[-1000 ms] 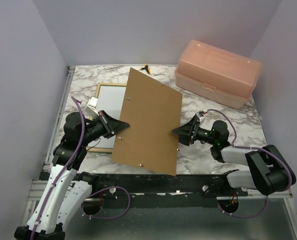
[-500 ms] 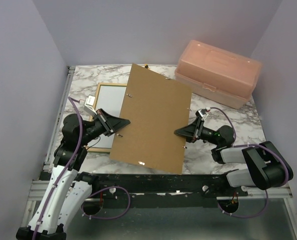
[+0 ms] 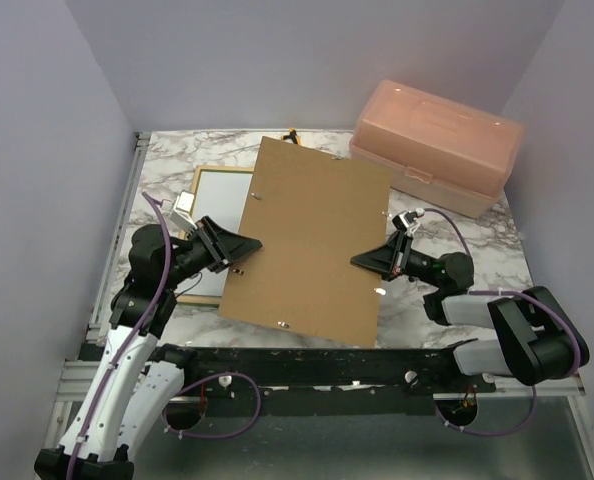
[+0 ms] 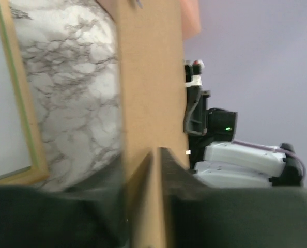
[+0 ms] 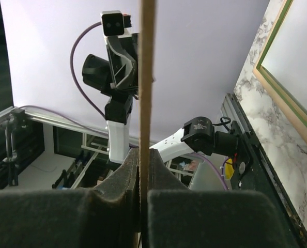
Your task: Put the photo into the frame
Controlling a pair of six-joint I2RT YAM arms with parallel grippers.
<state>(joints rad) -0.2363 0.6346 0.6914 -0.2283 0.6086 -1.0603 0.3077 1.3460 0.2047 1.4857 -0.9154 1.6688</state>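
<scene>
Photo [image 3: 217, 205]: white side up, lying inside the frame [image 3: 222, 169], which rests bare wood up on the left part of the marble table [image 3: 167, 160]. The sheet looks already seated, so the step in hand is judged to be fitting the backing board [image 3: 312, 245]. The board is held off the table, tilted, between the two arms and covering the frame's right side from above. Right gripper [image 3: 362, 262]: jaws closed tight on the board's right edge. Left gripper [image 3: 245, 250]: jaws narrow, astride the left edge; blur hides whether they press it. Next move: swing the board left, level it, square it to the rails and lower it onto the sheet without shifting it. The top view gives the layout and the pink box [image 3: 437, 145]. Only the right wrist view shows the clamp on the board's thin edge [image 5: 147, 72]. The left wrist view shows the frame's green inner edge [image 4: 27, 129].
</scene>
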